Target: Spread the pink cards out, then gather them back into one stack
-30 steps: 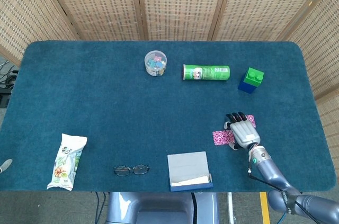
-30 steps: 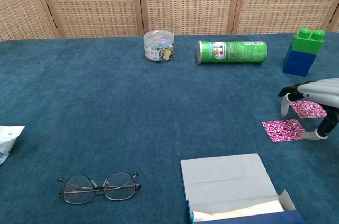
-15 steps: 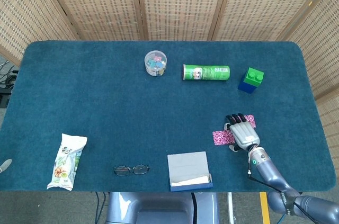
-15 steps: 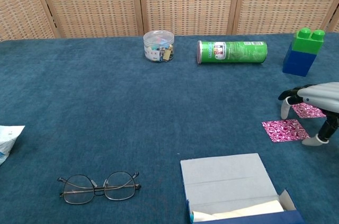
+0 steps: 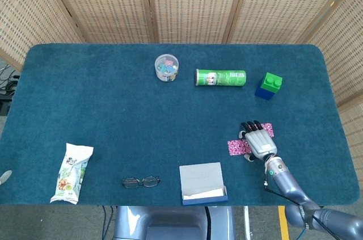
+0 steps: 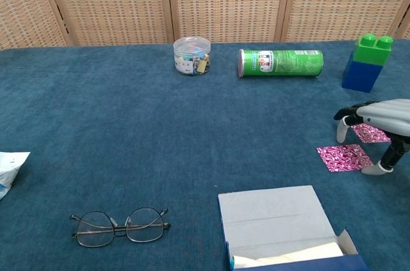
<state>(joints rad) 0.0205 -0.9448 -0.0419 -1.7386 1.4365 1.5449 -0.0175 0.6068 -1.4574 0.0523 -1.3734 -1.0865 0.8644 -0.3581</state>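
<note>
Two pink patterned cards lie apart on the blue cloth at the right. The nearer card [image 6: 344,157] [image 5: 238,147] lies flat just left of my right hand. The farther card [image 6: 371,133] [image 5: 267,129] is partly hidden under the fingers. My right hand [image 6: 379,116] [image 5: 259,141] arches over the gap between them, fingers spread. Its thumb tip is down beside the nearer card's right edge, and it holds nothing. At the left edge of the head view only a grey sliver shows, which may be my left hand [image 5: 3,177].
A grey-and-blue box [image 6: 278,227] lies at the front, left of the cards. Glasses [image 6: 119,225] sit front left, with a snack bag [image 5: 71,172] beyond them. At the back are a clear jar [image 6: 191,56], a lying green can [image 6: 280,63] and a green-blue block [image 6: 366,62].
My right hand shifted very slightly over the cards, with its thumb tip settling by the nearer card. Both cards stay where they were.
</note>
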